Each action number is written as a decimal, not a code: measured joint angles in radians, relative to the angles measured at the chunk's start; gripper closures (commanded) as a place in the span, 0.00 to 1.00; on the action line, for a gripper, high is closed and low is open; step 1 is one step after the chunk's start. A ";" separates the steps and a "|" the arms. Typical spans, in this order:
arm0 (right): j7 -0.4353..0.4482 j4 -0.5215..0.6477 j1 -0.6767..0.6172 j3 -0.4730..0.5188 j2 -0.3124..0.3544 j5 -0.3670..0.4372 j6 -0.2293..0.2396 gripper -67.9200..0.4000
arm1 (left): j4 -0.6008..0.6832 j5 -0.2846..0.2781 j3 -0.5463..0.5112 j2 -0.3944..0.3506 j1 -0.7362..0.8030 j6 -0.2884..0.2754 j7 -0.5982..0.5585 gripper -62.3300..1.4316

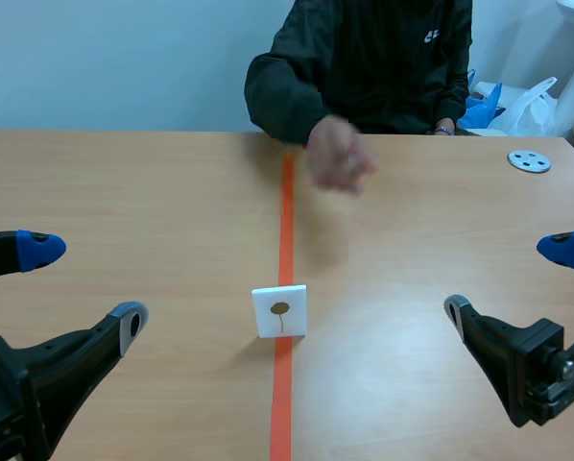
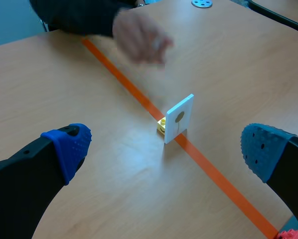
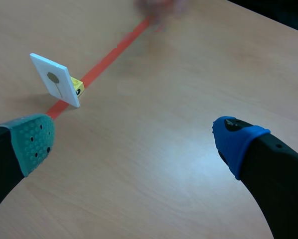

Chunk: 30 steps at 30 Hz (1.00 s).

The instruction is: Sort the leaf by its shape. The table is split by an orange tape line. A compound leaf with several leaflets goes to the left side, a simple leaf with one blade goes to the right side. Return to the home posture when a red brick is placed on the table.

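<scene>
Leaf card (image 1: 279, 310) stands upright on the orange line (image 1: 286, 226), stem pointing down.

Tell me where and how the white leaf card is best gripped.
Probably the top edge of the white card, from above, one finger on each face: it stands upright and thin on the tape line, with a yellow block at its base behind.

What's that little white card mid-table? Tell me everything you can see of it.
The card is a small, stiff-looking white square standing upright on the orange tape line. Its front shows one brownish leaf: a round blade on a thin stem. A small yellow block sits against its back. Nothing else touches it.
</scene>
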 measured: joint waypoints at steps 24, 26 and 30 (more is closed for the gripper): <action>-0.001 0.000 0.000 0.000 0.000 0.000 0.000 0.00 | -0.076 0.110 0.047 0.000 -0.152 -0.104 0.137 0.00; -0.002 0.000 0.000 0.000 0.000 0.000 0.000 0.00 | -0.129 0.126 0.089 0.000 -0.183 -0.121 0.139 0.00; -0.004 0.000 0.000 0.000 0.000 0.000 0.000 0.00 | -0.240 0.171 0.175 0.000 -0.266 -0.121 0.127 0.00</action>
